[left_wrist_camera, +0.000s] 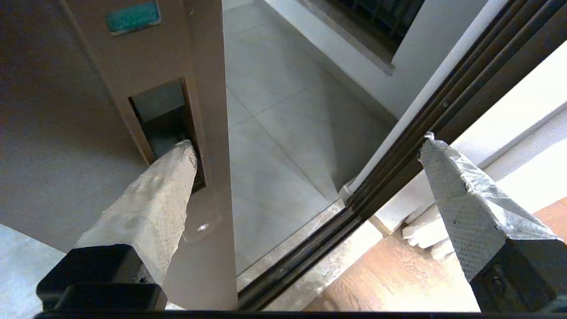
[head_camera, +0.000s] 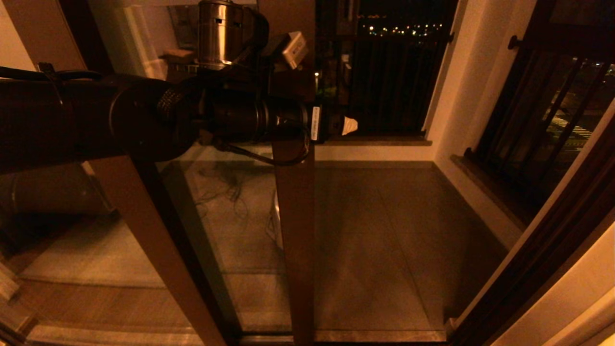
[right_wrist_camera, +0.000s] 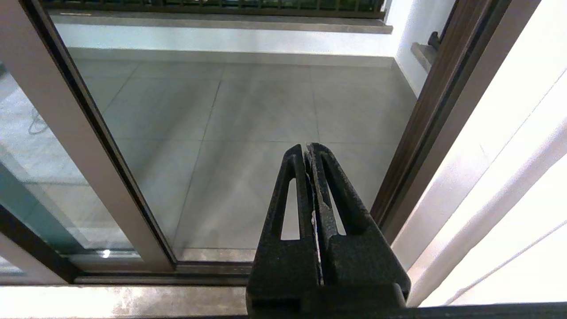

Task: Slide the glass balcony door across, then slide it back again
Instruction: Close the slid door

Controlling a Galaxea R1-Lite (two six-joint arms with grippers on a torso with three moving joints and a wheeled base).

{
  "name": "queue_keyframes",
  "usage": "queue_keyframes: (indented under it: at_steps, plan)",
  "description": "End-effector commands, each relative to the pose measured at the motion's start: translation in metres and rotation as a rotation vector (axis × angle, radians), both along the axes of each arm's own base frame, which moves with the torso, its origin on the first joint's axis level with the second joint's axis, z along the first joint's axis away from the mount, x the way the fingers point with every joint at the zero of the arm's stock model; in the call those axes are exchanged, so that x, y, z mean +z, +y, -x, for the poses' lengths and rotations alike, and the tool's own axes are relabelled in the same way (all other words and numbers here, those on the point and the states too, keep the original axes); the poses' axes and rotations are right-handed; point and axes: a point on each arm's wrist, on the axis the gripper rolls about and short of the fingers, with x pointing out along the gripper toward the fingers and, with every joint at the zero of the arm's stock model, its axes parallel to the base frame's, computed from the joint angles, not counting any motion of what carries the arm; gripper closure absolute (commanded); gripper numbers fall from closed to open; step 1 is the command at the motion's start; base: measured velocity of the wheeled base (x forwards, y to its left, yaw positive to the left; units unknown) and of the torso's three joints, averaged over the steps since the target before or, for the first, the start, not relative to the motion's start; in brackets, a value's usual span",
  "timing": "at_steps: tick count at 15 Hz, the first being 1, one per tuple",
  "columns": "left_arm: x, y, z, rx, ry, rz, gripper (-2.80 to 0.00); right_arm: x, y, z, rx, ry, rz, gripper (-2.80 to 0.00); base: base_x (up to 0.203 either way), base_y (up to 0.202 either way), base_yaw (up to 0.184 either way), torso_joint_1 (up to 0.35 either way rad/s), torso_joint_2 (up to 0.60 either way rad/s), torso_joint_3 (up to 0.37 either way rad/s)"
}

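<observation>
The glass balcony door [head_camera: 294, 230] stands partly slid open, its dark brown stile upright in the middle of the head view with reflective glass to its left. My left arm reaches across to that stile at handle height. My left gripper [head_camera: 336, 126] is open and wide. In the left wrist view one taped finger [left_wrist_camera: 172, 177] has its tip in the recessed handle [left_wrist_camera: 161, 115] of the stile [left_wrist_camera: 208, 66], while the other finger [left_wrist_camera: 447, 186] hangs free over the doorway. My right gripper [right_wrist_camera: 308, 148] is shut on nothing, low before the opening, with the door stile [right_wrist_camera: 57, 133] off to its side.
The doorway to the right of the stile opens onto the tiled balcony floor [head_camera: 384, 230]. A black barred railing [head_camera: 384, 86] closes the far side. The dark door jamb [head_camera: 543, 230] bounds the opening on the right. A floor track [left_wrist_camera: 310, 252] runs along the threshold. A lighter fixed post [head_camera: 158, 250] stands on the left.
</observation>
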Motion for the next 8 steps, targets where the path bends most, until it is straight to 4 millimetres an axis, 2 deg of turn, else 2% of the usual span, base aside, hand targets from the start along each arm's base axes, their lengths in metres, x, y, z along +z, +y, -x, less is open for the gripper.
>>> queue_keyframes:
  at_steps: [1, 4, 8]
  plan:
    - [-0.0049, -0.0109, 0.0008, -0.028, 0.008, -0.004, -2.80, -0.0001, 0.0000, 0.0000, 0.001, 0.001, 0.001, 0.00, 0.000, 0.000, 0.000, 0.000, 0.00, 0.000]
    - [-0.0080, -0.0162, 0.0030, -0.027, 0.013, -0.012, -2.80, -0.0001, 0.0000, 0.0000, 0.001, 0.001, 0.001, 0.00, 0.000, 0.000, 0.000, 0.000, 0.00, 0.000]
    - [-0.0071, -0.0133, 0.0056, 0.001, 0.012, -0.019, -2.80, -0.0001, 0.0000, 0.0000, 0.001, 0.001, 0.001, 0.00, 0.000, 0.000, 0.000, 0.000, 0.00, 0.000]
